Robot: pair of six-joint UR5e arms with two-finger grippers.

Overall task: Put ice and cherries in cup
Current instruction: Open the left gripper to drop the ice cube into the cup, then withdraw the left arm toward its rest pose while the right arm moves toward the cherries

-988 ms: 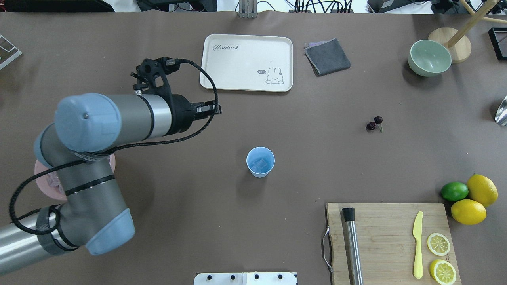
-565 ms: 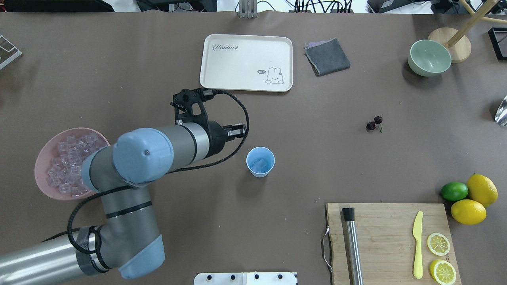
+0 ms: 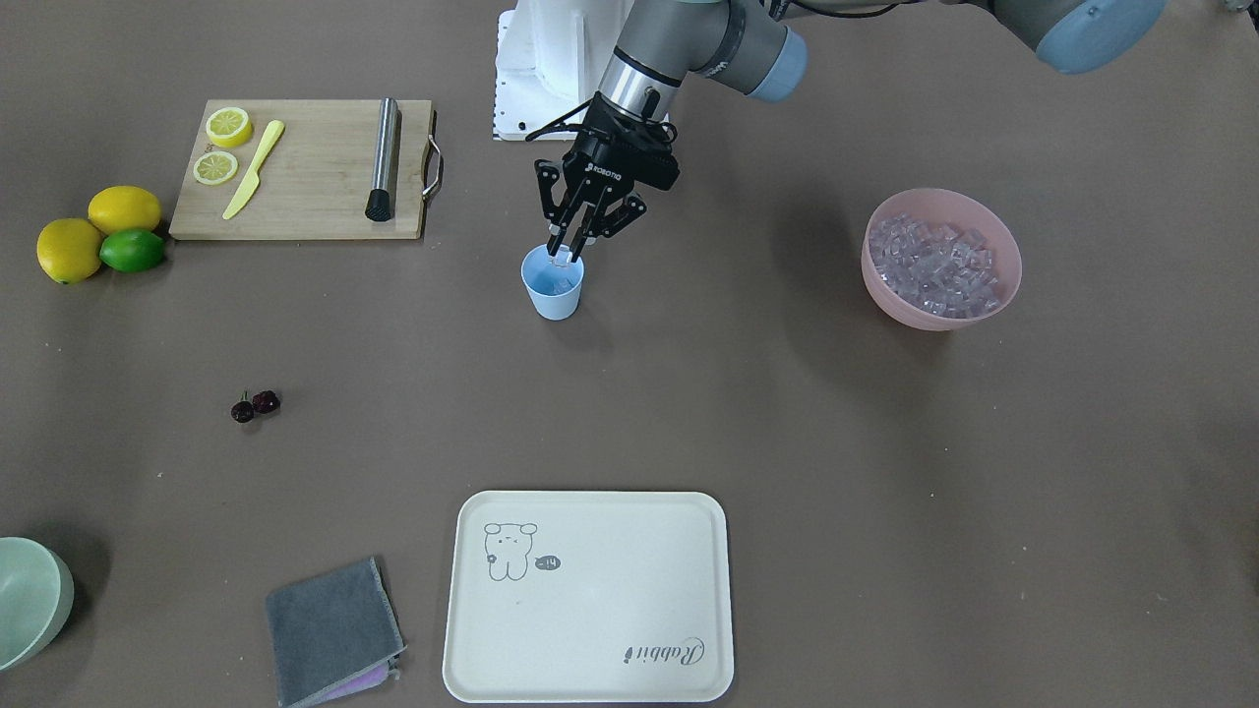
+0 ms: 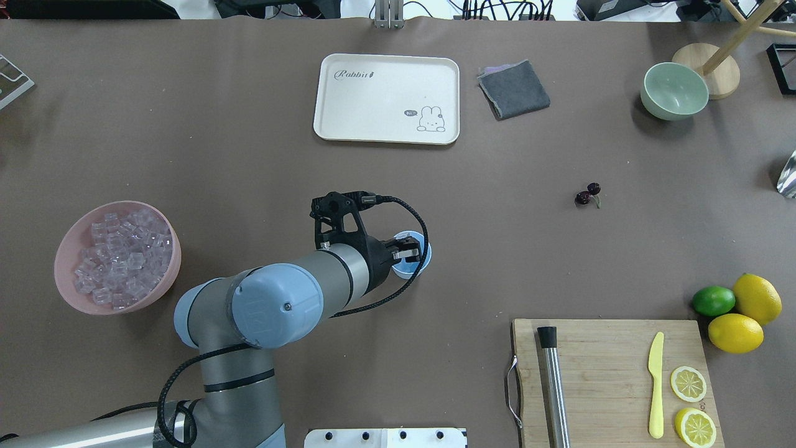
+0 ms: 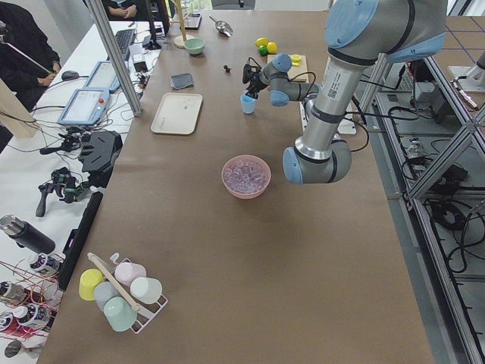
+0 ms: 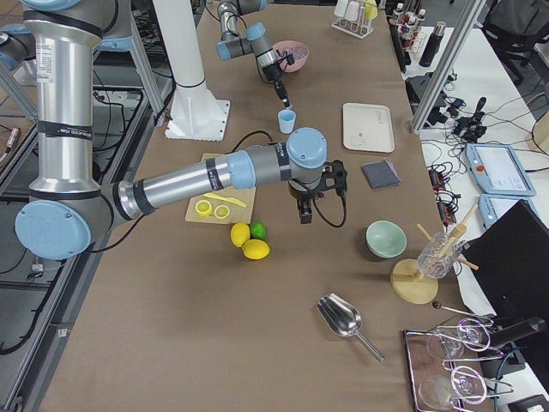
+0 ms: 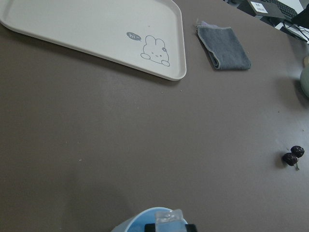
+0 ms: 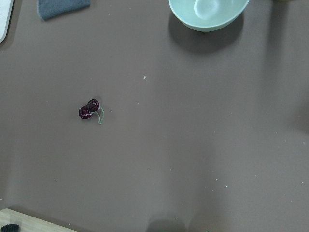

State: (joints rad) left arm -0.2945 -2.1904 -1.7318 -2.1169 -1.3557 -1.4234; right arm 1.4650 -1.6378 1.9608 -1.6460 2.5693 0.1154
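While left gripper (image 3: 567, 252) pinches ice cube (image 7: 170, 218), cup (image 3: 553, 295) sits directly beneath.

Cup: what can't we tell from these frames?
1. Fill level of the cup: overhead, the left gripper covers its mouth; the front view is too small.
2. Left wrist view: the bottom edge cuts off the cup below the held ice cube.
3. Right gripper: seen only in exterior right; open or shut unclear.

Left claw (image 3: 567, 252) with ice cube (image 7: 169, 218) blocks cup (image 3: 553, 295) mouth; cherries (image 3: 255, 403) unobstructed, open tabletop (image 3: 413, 393) around.
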